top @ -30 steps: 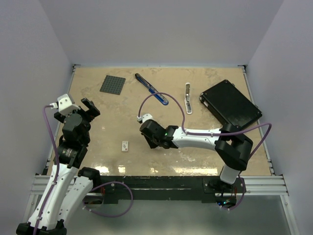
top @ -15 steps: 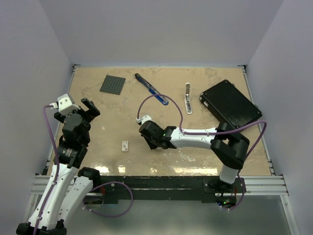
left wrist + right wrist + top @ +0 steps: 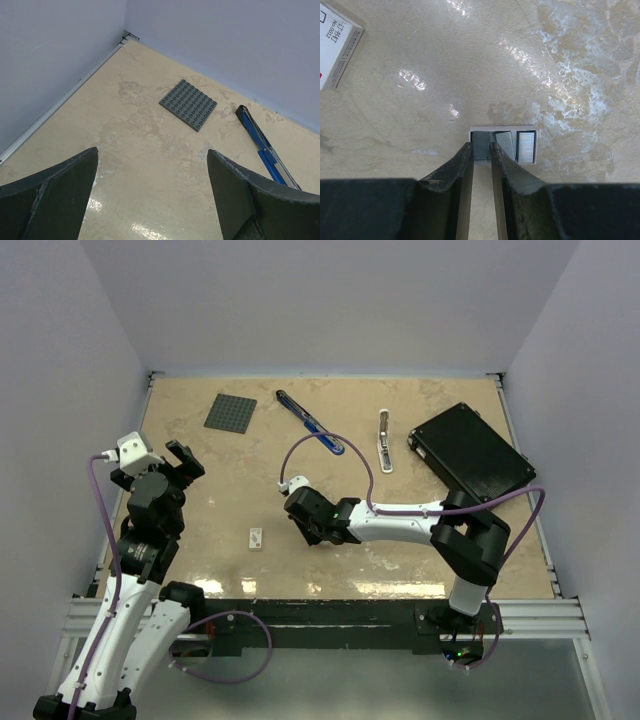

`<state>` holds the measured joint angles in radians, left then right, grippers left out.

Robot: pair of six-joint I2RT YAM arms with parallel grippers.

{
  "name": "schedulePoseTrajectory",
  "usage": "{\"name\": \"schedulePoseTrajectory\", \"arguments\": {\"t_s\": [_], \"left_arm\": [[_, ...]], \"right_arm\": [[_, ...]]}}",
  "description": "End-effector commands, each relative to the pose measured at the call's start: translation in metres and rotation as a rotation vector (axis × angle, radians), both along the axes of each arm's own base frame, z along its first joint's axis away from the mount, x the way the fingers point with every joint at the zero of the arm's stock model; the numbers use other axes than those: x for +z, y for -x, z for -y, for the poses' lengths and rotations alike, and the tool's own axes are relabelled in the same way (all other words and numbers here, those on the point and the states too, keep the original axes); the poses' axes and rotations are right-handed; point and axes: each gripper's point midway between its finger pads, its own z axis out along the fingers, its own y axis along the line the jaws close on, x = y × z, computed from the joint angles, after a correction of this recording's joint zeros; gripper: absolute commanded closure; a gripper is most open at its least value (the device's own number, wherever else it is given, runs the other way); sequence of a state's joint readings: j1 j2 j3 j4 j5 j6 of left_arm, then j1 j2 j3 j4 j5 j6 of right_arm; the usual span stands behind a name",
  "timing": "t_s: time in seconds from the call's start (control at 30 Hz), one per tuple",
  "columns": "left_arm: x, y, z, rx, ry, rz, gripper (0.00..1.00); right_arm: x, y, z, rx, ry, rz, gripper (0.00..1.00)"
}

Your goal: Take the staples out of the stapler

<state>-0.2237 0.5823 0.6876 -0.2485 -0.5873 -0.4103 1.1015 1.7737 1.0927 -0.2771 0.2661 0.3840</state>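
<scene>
The blue stapler lies on the table at the back centre, away from both grippers; it also shows in the left wrist view. In the right wrist view, a small white tray holds three grey strips of staples. My right gripper has its jaws nearly closed on the leftmost strip in that tray. In the top view the right gripper is low on the table at the middle and hides the tray. My left gripper is open and empty, held above the table's left side.
A dark grey studded plate lies at the back left. A white-and-silver tool and a black flat case lie at the back right. A small white printed box lies left of the right gripper, also in the wrist view.
The right arm's elbow has shifted a little to the left and its gripper has barely moved. The left arm has not moved.
</scene>
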Motion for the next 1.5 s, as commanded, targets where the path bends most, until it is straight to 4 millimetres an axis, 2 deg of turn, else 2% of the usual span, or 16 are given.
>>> {"name": "schedulePoseTrajectory", "arguments": {"t_s": [0.0,0.4,0.77,1.07,1.2,1.3,1.33,1.43,1.47], "left_arm": [[0.008,-0.002,0.001,0.001,0.016,0.041,0.05],[0.008,-0.002,0.001,0.001,0.015,0.04,0.06],[0.008,-0.002,0.001,0.002,0.016,0.041,0.05],[0.008,-0.003,0.001,0.001,0.015,0.039,0.06],[0.007,-0.004,0.003,-0.008,0.015,0.036,0.05],[0.006,-0.006,0.004,-0.016,0.016,0.03,0.05],[0.004,-0.006,0.005,-0.017,0.016,0.027,0.05],[0.0,-0.009,0.008,-0.031,0.011,0.011,0.05],[-0.003,-0.011,0.009,-0.039,0.01,-0.002,0.05]], "right_arm": [[0.007,-0.002,-0.01,0.019,-0.024,0.013,0.75],[0.01,-0.002,-0.013,0.028,-0.029,0.009,0.75],[0.039,-0.011,-0.011,-0.023,-0.061,0.068,0.73],[0.033,-0.017,-0.016,-0.024,-0.037,0.072,0.71],[0.039,-0.021,-0.015,-0.036,-0.034,0.089,0.65],[0.046,-0.026,-0.012,-0.057,-0.036,0.108,0.56],[0.048,-0.028,-0.01,-0.068,-0.038,0.113,0.44],[0.062,-0.038,0.0,-0.133,-0.054,0.16,0.32],[0.069,-0.041,0.003,-0.158,-0.068,0.175,0.22]]}}
